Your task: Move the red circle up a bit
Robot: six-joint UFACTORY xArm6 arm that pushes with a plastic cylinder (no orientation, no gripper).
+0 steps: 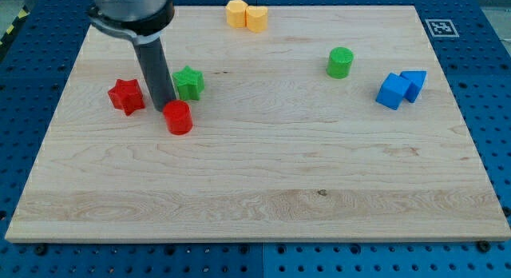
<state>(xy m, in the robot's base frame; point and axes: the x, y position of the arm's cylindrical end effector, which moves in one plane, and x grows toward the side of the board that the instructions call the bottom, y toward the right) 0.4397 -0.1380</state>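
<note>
The red circle (179, 117) is a short red cylinder on the wooden board (255, 198), left of centre. My tip (160, 109) stands right beside it on its upper-left side, touching or almost touching it. The dark rod rises from there toward the view's top left. A red star (126, 96) lies just left of the rod. A green star (188, 83) lies just right of the rod, above the red circle.
Two yellow blocks (246, 15) sit together at the top edge. A green cylinder (340, 62) stands right of centre. Two blue blocks (401, 88) sit together at the right. A marker tag (441, 27) is at the top right corner.
</note>
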